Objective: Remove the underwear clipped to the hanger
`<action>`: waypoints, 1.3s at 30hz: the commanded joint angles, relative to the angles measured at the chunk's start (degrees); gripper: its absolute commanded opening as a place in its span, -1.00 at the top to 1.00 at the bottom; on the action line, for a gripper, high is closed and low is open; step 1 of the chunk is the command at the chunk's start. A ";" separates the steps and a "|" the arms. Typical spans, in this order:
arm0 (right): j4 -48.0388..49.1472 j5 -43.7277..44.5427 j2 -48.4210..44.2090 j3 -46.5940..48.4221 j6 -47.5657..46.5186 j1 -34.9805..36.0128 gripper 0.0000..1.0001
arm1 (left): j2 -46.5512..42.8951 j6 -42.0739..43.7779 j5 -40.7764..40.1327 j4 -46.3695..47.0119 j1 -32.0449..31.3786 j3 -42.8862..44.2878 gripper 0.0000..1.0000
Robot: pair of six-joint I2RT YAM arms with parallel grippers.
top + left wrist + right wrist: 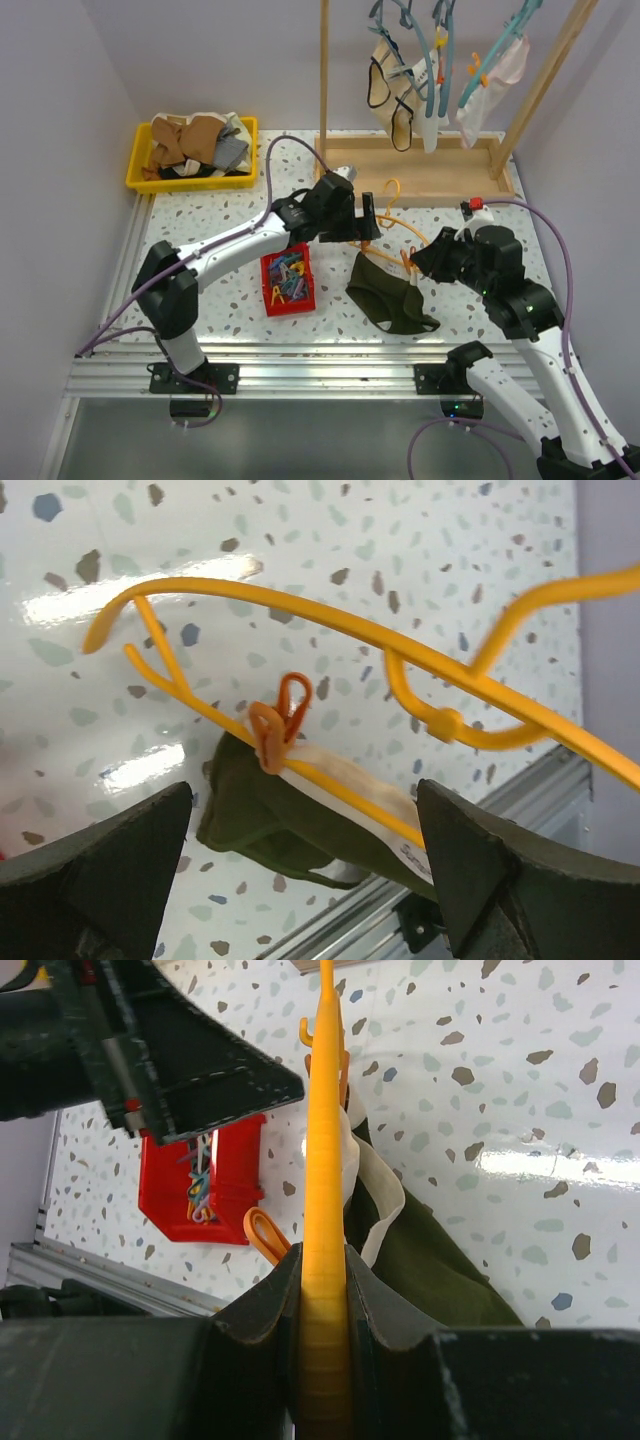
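Note:
A yellow hanger (400, 228) is held just above the speckled table, with dark green underwear (387, 296) draped from its lower bar. My right gripper (420, 262) is shut on the hanger (325, 1160), whose bar is pinched between both fingers. An orange clip (275, 725) fastens the underwear (260, 810) and its white waistband to the bar (330, 625). Another orange clip (262, 1232) shows beside the right fingers. My left gripper (366, 222) hovers open over the hanger's left part; in its wrist view the gripper (303, 800) straddles the clipped cloth without touching it.
A red box of clips (288, 281) sits left of the underwear. A yellow bin of clothes (195, 150) stands at the back left. A wooden rack (420, 168) at the back carries blue hangers with garments (430, 85). An aluminium rail (300, 365) runs along the near edge.

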 commanded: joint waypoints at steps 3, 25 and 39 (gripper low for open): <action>-0.57 1.04 0.10 1.26 -0.77 0.21 1.00 | 5.90 0.42 -9.92 -7.48 0.04 8.32 -0.90; -2.50 9.91 -0.25 2.49 7.13 0.21 1.00 | 1.71 -6.69 -12.49 -2.41 0.04 -2.65 -0.31; -0.66 4.03 -0.51 0.47 2.57 0.21 1.00 | -5.60 -18.47 0.41 11.13 2.76 -11.88 -1.00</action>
